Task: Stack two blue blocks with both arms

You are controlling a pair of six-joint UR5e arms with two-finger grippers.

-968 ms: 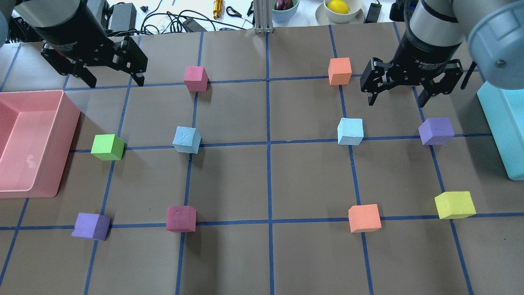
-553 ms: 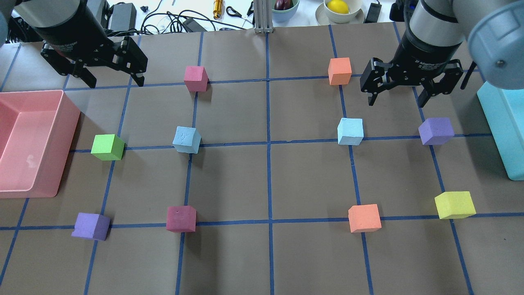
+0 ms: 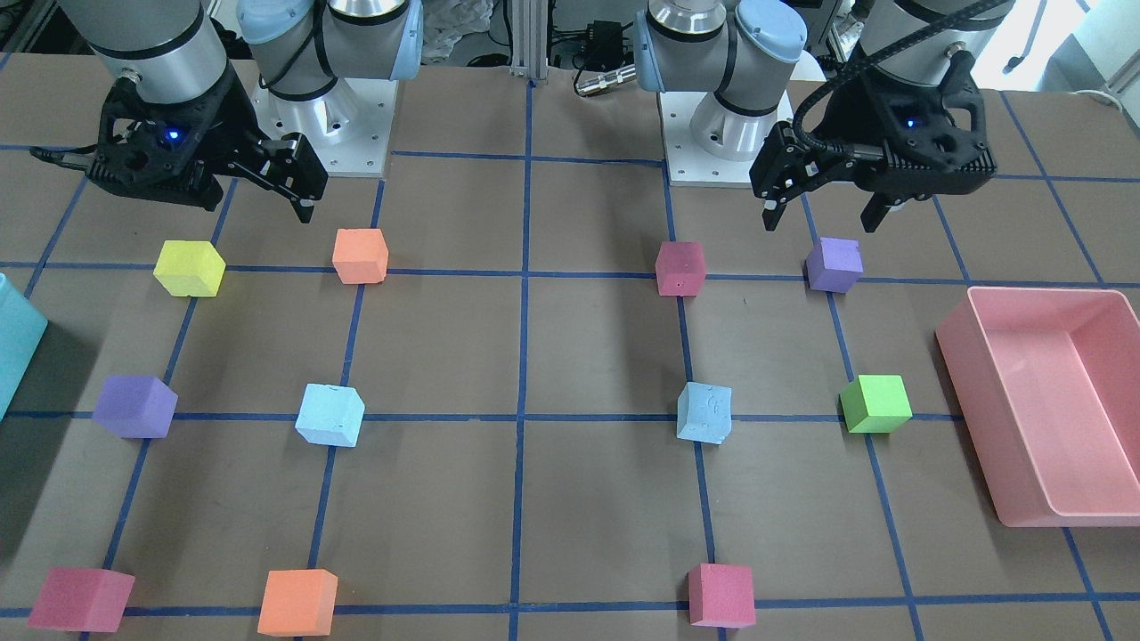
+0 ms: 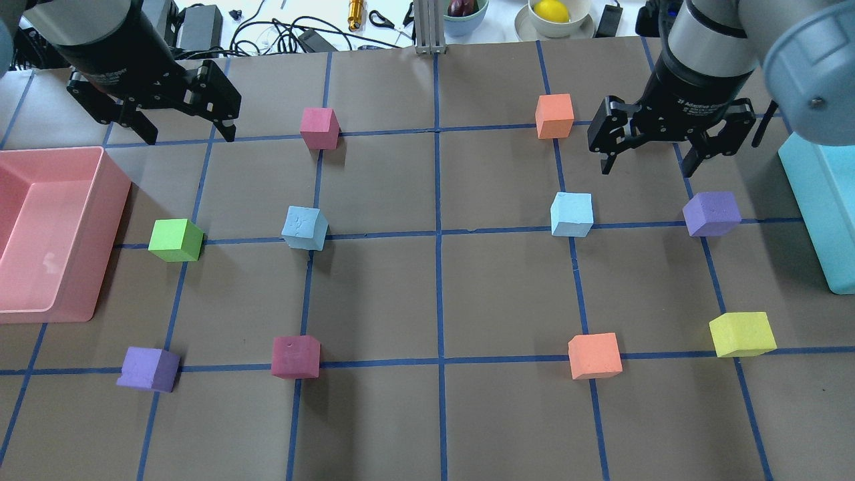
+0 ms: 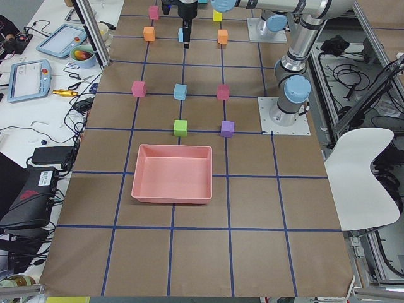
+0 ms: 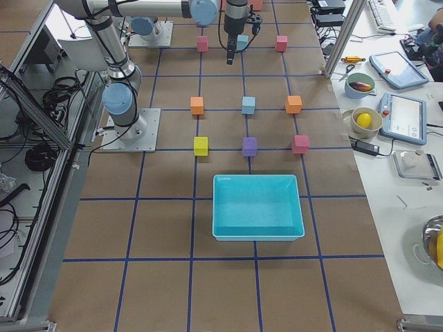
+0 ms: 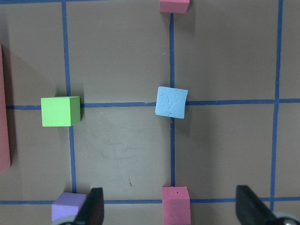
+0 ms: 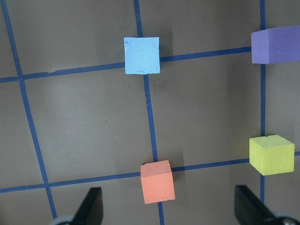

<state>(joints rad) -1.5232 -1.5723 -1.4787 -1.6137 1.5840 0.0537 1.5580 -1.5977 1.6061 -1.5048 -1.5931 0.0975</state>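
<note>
Two pale blue blocks lie apart on the brown table. One [image 4: 304, 228] is left of centre and also shows in the left wrist view [image 7: 171, 102] and the front view [image 3: 704, 412]. The other [image 4: 572, 214] is right of centre and also shows in the right wrist view [image 8: 142, 55] and the front view [image 3: 330, 415]. My left gripper [image 4: 190, 139] hangs open and empty above the far left of the table. My right gripper [image 4: 646, 170] hangs open and empty, just beyond and right of the right blue block.
A pink bin [image 4: 100, 234] stands at the left edge and a teal bin [image 4: 818, 214] at the right edge. Green [image 4: 176, 240], purple [image 4: 712, 213], orange [image 4: 554, 115], pink [image 4: 319, 127], maroon [image 4: 295, 357] and yellow [image 4: 741, 334] cubes sit on grid crossings around the blue blocks.
</note>
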